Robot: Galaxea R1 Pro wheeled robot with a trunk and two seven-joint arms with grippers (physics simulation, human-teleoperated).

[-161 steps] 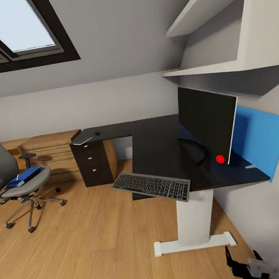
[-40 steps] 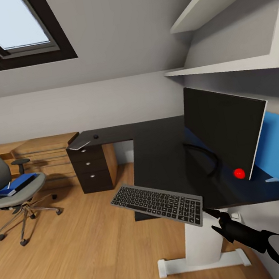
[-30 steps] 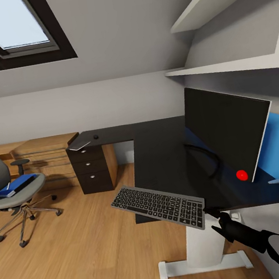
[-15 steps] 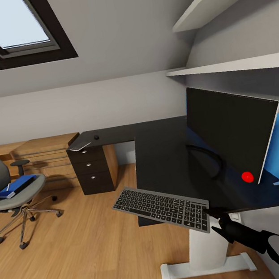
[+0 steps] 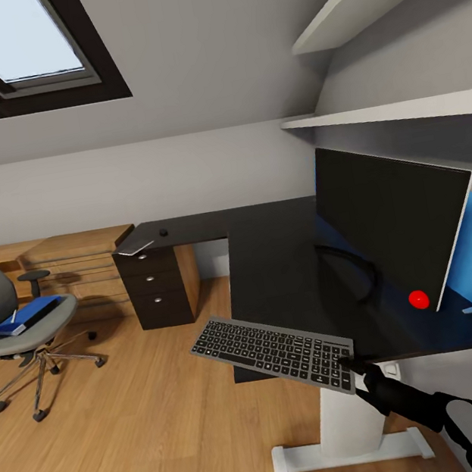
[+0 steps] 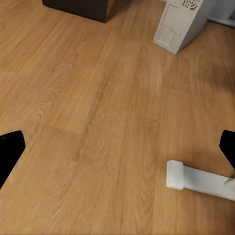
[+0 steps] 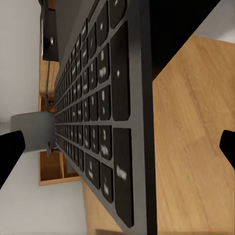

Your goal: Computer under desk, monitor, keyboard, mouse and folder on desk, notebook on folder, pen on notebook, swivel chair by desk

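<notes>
Keyboard (image 5: 275, 355) step: right gripper (image 5: 350, 365) at its edge, jaws spread; next pinch it, slide it onto desk (image 5: 271, 261) by monitor (image 5: 397, 232).

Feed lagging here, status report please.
Right gripper open at keyboard end. Keyboard overhangs desk edge. Left gripper open over floor.

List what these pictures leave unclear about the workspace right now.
- Right gripper: at the keyboard corner in the head view; contact unclear. The right wrist view shows only finger tips at the edges.
- Pen on the swivel chair: too small.
- Mouse on the desk: a tiny dark spot.
- Computer: top cut off, left wrist view.
</notes>
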